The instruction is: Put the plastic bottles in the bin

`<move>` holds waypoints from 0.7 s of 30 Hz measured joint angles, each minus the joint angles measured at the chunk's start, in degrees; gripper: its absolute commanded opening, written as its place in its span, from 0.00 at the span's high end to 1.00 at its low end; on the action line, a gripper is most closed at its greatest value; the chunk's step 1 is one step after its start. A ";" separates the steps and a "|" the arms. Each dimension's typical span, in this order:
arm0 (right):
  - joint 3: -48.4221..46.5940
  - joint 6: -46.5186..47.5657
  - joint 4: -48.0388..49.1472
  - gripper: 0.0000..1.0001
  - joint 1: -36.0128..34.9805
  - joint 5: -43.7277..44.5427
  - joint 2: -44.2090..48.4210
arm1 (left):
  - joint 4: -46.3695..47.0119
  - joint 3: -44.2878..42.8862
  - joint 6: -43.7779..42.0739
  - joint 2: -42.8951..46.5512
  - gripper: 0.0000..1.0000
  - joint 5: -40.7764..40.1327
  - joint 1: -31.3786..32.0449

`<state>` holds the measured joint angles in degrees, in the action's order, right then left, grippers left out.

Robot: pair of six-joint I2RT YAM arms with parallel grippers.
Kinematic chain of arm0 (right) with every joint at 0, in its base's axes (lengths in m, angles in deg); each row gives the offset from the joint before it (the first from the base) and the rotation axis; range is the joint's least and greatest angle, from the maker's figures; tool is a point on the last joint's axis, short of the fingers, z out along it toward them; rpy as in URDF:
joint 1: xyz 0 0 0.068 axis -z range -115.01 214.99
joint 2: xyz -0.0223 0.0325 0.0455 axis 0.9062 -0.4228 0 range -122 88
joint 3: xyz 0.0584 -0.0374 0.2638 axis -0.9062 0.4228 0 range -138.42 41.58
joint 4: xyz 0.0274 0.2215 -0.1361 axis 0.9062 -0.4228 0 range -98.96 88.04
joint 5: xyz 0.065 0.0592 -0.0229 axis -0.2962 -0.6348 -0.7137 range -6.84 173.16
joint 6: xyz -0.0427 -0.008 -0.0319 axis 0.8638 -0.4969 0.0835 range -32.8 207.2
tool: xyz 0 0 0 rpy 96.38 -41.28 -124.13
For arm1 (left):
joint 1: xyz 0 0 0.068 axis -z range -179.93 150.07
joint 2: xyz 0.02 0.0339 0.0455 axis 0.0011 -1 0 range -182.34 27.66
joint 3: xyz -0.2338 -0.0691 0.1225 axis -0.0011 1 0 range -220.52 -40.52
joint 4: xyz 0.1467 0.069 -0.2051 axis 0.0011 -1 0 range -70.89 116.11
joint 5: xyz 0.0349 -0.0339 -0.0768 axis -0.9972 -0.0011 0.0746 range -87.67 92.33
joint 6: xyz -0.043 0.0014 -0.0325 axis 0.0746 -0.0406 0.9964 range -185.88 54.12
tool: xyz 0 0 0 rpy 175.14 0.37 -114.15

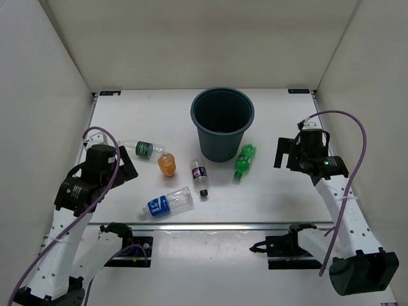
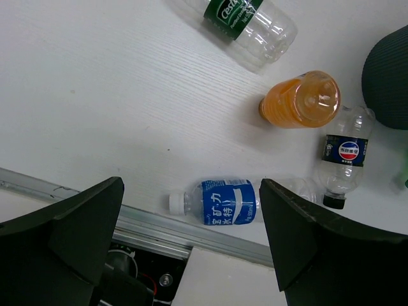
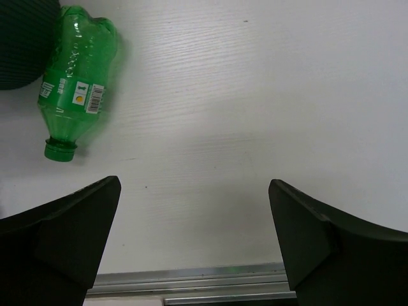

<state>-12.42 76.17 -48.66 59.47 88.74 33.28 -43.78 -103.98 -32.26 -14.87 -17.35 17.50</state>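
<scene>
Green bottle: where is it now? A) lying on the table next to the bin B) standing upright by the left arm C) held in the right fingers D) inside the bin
A: the green bottle lies on its side on the table next to the base of the bin, cap toward the arms. The right fingers are open with nothing between them.

Left wrist: we see the bin [image 2: 390, 76] cut by the right edge, the green-label bottle [image 2: 250, 24] cut at top, and the blue-label bottle [image 2: 223, 202] with its base behind a finger [image 2: 319, 248]. Right wrist: bin cropped to a corner. Top: labels [image 1: 157, 204] too small to read.
</scene>
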 measured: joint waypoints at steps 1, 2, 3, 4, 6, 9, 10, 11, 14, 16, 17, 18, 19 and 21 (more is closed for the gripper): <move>0.00 -0.24 0.24 0.01 -0.85 0.26 0.07 | 0.26 0.07 -0.26 -0.13 0.01 0.04 0.02; 0.00 -0.42 0.46 0.01 -1.36 0.44 0.09 | 0.66 0.24 -0.61 -0.13 0.01 0.09 0.07; 0.00 -0.57 0.74 0.01 -1.77 0.44 0.20 | 0.98 0.39 -0.94 -0.11 0.02 0.22 0.09; 0.00 -0.61 1.09 0.01 -2.08 0.26 0.46 | 1.25 0.50 -1.31 0.00 0.01 0.26 0.13; 0.48 -0.81 2.32 0.01 -2.03 -0.57 1.60 | 1.66 0.76 -1.77 0.15 0.02 0.48 0.22; 2.34 -1.20 4.74 0.01 -1.46 -3.19 4.00 | 2.29 1.25 -2.19 0.28 0.01 1.03 0.44; 3.37 -1.51 5.64 0.01 -1.49 -4.33 4.68 | 2.84 1.73 -2.34 0.37 0.02 1.55 0.48; 4.24 -1.88 6.34 0.01 -1.62 -5.25 4.96 | 3.52 2.45 -2.49 0.59 0.01 2.12 0.57; 8.70 -3.67 10.16 0.01 -4.72 -6.99 4.70 | 5.68 5.14 -2.71 1.29 0.01 4.35 1.20; 12.24 -5.46 12.55 0.01 -8.87 -7.34 3.80 | 7.04 6.60 -2.80 1.20 0.01 5.81 1.79; 13.73 -6.45 13.62 0.01 -10.51 -7.82 3.17 | 7.61 6.97 -2.84 0.87 0.01 6.34 2.01; 15.41 -7.61 15.41 0.01 -12.04 -8.22 2.54 | 8.39 7.32 -2.95 0.44 0.01 6.88 2.21; 17.46 -9.11 18.05 0.01 -13.27 -8.70 1.95 | 9.44 7.78 -3.10 -0.04 0.01 7.41 2.27; 21.44 -12.28 23.61 0.01 -14.14 -9.40 1.16 | 11.02 8.85 -3.37 -0.66 0.02 8.37 2.49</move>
<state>9.02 63.89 -25.05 45.33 79.34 34.44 -32.76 -95.12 -35.62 -15.52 -8.98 19.99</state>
